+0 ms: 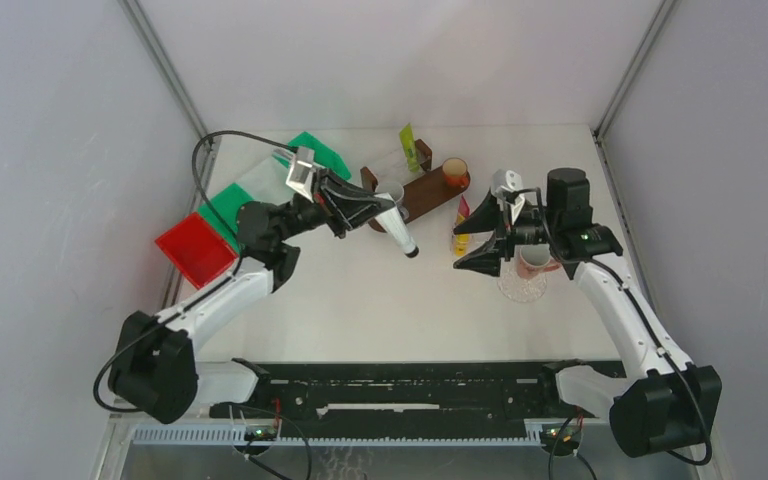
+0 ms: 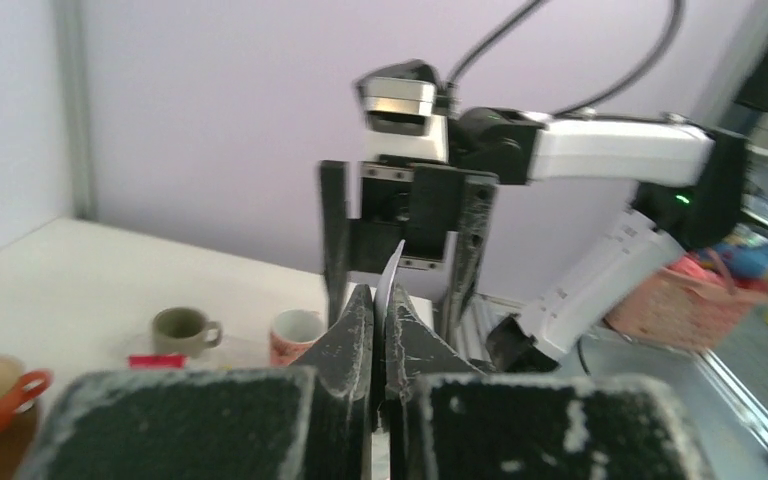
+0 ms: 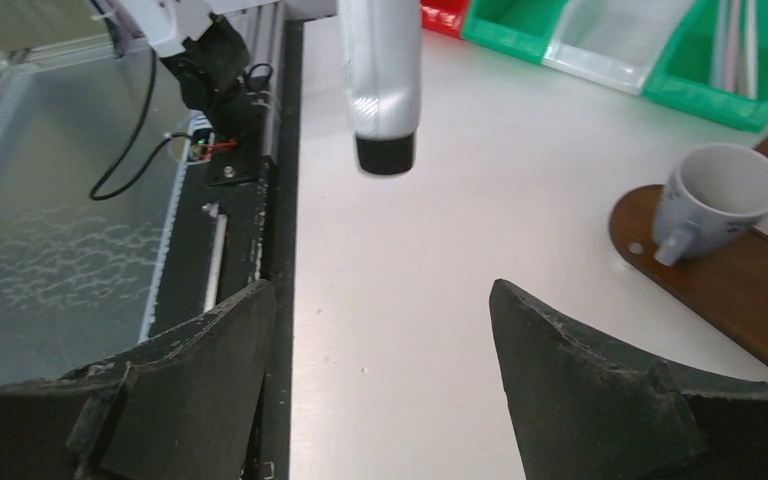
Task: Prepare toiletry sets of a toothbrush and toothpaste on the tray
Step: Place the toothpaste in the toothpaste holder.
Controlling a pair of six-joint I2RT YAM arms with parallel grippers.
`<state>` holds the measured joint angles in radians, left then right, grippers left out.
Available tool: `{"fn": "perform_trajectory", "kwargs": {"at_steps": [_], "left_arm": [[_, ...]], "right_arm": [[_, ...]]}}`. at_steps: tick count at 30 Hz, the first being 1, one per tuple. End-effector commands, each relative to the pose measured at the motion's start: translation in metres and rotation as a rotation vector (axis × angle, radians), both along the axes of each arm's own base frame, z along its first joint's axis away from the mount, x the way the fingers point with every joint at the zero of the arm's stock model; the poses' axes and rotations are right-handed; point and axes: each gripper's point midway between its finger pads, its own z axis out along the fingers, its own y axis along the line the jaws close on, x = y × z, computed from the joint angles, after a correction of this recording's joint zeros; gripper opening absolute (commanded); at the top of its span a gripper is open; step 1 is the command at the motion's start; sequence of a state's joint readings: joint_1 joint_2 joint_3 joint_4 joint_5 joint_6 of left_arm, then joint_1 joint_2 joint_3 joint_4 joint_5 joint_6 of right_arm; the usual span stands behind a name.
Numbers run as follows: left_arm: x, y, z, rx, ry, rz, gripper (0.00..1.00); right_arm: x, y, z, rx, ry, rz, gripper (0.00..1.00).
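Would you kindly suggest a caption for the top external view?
Left gripper holds white tube near brown tray; right gripper open near pink mug.

No legible txt, brand or no. anywhere in view. White tube (image 3: 383,70), pinched in the left gripper's (image 2: 380,308) jaws, shows a blank face. Print on the green-yellow tube (image 1: 409,147), far beyond those jaws, and the red-yellow tube (image 1: 461,215), just off the right gripper's (image 1: 457,250) tips, is too small to read.

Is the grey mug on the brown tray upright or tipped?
Upright: the grey mug stands on the brown wooden tray, mouth up, handle sideways.
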<state>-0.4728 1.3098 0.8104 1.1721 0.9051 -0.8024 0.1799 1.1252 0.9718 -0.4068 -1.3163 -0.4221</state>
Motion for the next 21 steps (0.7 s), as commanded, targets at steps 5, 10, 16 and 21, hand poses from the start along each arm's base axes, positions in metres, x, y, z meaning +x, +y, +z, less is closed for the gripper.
{"fn": "perform_trajectory", "kwargs": {"at_steps": [5,10,16,21], "left_arm": [[0.076,0.045,-0.008,0.122,0.017,0.577,0.0],[0.122,0.078,-0.011,0.174,0.051,0.876,0.0],[0.179,0.099,0.008,0.16,0.034,1.098,0.0],[0.233,0.094,0.009,0.124,0.044,1.165,0.0]], "right_arm": [[0.01,-0.014,0.02,-0.024,-0.141,-0.089,0.86],[0.02,-0.017,0.018,-0.045,-0.137,-0.141,0.86],[0.027,-0.02,0.014,-0.065,-0.135,-0.175,0.86],[0.031,-0.022,0.011,-0.072,-0.128,-0.189,0.86]]}}
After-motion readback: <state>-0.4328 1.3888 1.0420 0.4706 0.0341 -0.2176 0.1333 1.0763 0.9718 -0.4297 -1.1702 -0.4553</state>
